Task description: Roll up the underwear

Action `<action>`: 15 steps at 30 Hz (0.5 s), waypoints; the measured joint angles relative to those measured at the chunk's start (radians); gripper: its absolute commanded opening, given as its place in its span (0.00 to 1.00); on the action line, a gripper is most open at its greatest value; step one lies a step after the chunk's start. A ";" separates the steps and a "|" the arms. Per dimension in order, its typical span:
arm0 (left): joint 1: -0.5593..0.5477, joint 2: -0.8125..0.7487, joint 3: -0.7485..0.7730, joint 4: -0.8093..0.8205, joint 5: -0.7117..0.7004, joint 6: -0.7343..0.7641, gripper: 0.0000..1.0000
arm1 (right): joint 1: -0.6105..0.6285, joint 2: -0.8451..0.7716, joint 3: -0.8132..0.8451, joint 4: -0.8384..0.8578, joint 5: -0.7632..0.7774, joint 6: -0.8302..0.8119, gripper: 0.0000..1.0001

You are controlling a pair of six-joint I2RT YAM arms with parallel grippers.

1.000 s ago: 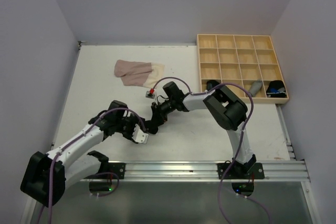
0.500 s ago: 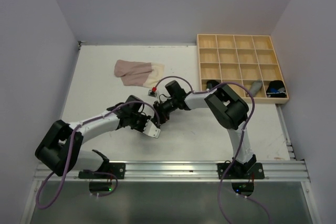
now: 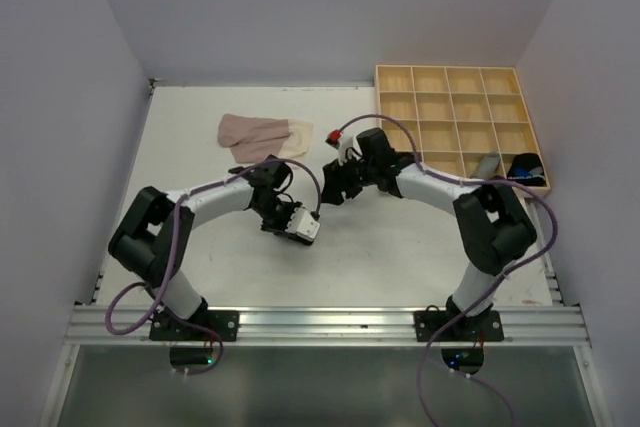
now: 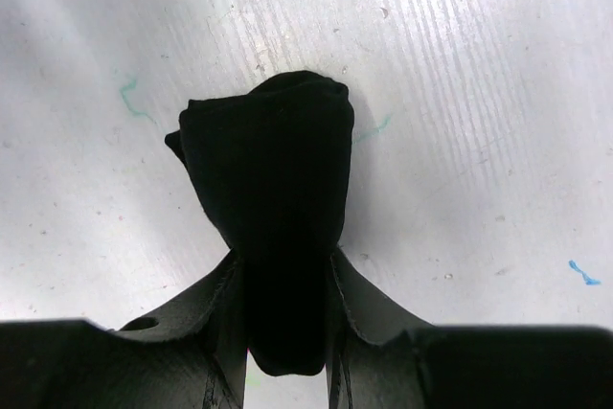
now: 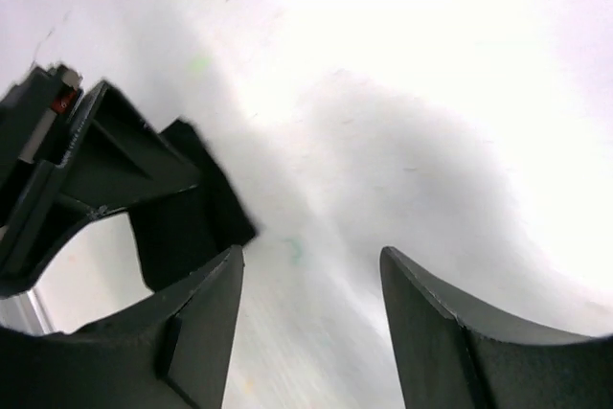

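Left hand (image 4: 285,280) pinches soft, matte black underwear (image 4: 268,155), bunched lump; right hand (image 5: 308,270) spread wide above white table (image 5: 402,122).

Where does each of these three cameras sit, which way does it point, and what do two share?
Top external: high behind the bases, looking down on the white table; whole left arm and right arm show.
Left wrist: behind the left gripper, looking down at the rolled black cloth underwear it clamps; only that gripper shows.
Right wrist: behind the open right gripper, facing the table; that gripper shows.
Shared: right wrist also catches the left gripper and its roll.
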 measured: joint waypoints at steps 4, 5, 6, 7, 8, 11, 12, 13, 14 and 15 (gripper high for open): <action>0.032 0.108 0.127 -0.142 0.058 0.006 0.14 | -0.070 -0.175 -0.016 -0.022 0.134 0.002 0.63; 0.041 0.136 0.163 -0.181 0.076 0.009 0.15 | -0.074 -0.214 -0.016 -0.029 0.151 0.002 0.63; 0.052 0.170 0.205 -0.228 0.093 0.013 0.16 | -0.075 -0.263 -0.016 -0.038 0.169 0.000 0.61; 0.061 0.206 0.244 -0.272 0.111 0.016 0.19 | -0.073 -0.313 -0.017 -0.048 0.177 -0.003 0.60; 0.070 0.239 0.285 -0.317 0.128 0.022 0.20 | -0.068 -0.362 -0.022 -0.057 0.182 -0.006 0.59; 0.091 0.333 0.389 -0.438 0.177 0.030 0.21 | -0.050 -0.512 -0.057 -0.082 0.192 -0.011 0.53; 0.097 0.365 0.421 -0.480 0.198 0.031 0.20 | -0.042 -0.577 -0.080 -0.106 0.198 -0.015 0.51; 0.102 0.394 0.450 -0.522 0.219 0.031 0.20 | -0.032 -0.602 -0.089 -0.116 0.198 -0.017 0.50; 0.105 0.422 0.473 -0.561 0.237 0.031 0.20 | -0.014 -0.639 -0.105 -0.130 0.208 -0.018 0.50; 0.108 0.443 0.488 -0.597 0.256 0.030 0.20 | 0.007 -0.669 -0.119 -0.147 0.220 -0.020 0.50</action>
